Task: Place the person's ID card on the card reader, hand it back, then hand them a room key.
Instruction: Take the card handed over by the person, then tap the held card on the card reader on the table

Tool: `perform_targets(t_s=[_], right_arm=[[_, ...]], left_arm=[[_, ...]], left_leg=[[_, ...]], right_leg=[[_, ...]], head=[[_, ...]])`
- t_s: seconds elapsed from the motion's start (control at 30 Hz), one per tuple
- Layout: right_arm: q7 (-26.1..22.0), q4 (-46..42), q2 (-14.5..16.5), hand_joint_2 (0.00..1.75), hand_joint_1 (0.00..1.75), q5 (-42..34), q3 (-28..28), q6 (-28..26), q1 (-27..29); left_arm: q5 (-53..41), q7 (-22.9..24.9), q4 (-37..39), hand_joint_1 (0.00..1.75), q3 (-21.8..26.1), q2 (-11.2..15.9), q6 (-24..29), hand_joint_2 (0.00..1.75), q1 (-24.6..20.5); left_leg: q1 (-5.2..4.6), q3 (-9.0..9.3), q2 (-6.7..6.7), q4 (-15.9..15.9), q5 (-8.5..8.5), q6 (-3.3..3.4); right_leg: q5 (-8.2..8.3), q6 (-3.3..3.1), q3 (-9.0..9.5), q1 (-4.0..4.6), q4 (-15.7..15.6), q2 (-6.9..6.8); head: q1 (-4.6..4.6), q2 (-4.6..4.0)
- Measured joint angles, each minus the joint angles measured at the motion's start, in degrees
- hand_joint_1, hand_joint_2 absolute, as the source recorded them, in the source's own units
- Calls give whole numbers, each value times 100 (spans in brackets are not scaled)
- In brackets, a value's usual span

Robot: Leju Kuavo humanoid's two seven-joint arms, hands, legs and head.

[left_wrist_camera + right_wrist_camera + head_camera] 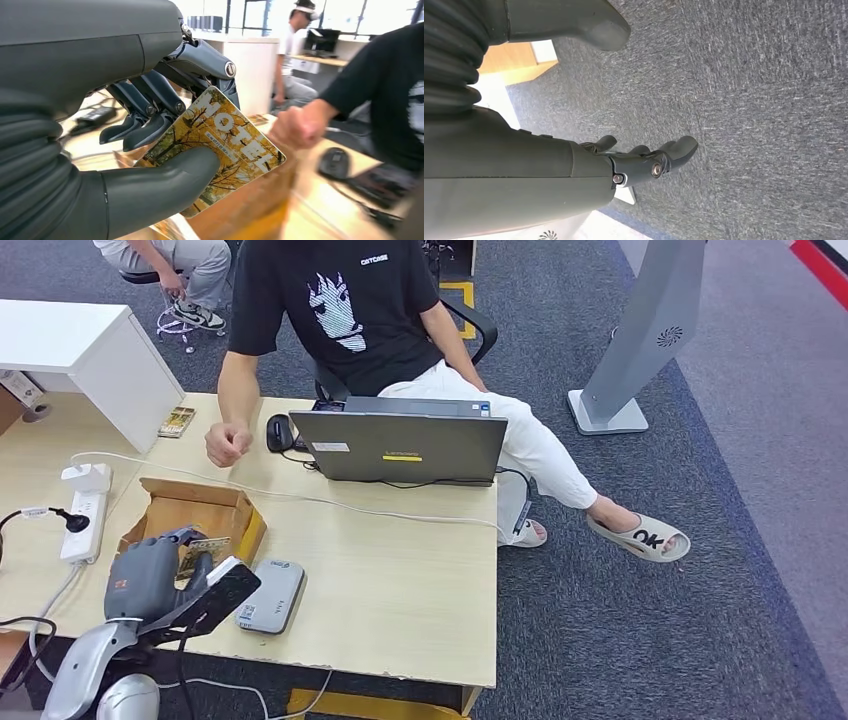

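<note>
My left hand (160, 575) hovers over the open cardboard box (235, 505) at the table's left front. It pinches a yellow room key card (220, 145) printed HOTEL between thumb and fingers; the card's edge shows at the box (205, 548). The grey card reader (272, 596) lies flat just right of my hand. The person in a black T-shirt (345, 310) sits across the table, with a closed fist (228, 443) just above the tabletop. My right hand (644, 160) hangs over grey carpet, fingers loosely apart, holding nothing.
An open grey laptop (400, 445) and a black mouse (279, 432) stand in front of the person. A white power strip (85, 510) with cables lies at the left. A white cabinet (90, 355) sits at the back left. Another card (177, 421) lies by it.
</note>
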Motion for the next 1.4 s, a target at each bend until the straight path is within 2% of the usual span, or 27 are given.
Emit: perform_targets(t_s=[0.23, 0.53, 0.9, 1.4], right_arm=[[-112, 4, 0, 175, 0, 110, -9, 50, -9], [-350, 76, 0, 175, 0, 394, -81, 145, -12], [-372, 133, 0, 175, 0, 581, -101, 231, -14], [-386, 167, 0, 175, 0, 610, -129, 242, -14]], left_arm=[[-221, 7, 176, 175, 407, -63, 49, 175, -36], [-556, -27, 986, 175, 779, -70, 638, 175, -477], [-866, -182, 1600, 175, 612, -139, 806, 175, -899], [-873, -185, 1754, 175, 454, -189, 814, 175, -955]], left_leg=[[-1, -4, -1, 0, 0, 1], [-1, -4, -8, 0, 2, 2], [-2, -4, -9, 2, 2, 3], [-1, -3, -8, 1, 2, 3]], right_leg=[[0, 0, 0, -1, 0, -1], [0, 0, 3, -1, 0, -10], [1, 0, 3, -2, 0, -9], [1, 0, 2, -1, 0, -8]], head=[[2, 0], [1, 0], [2, 0], [1, 0]])
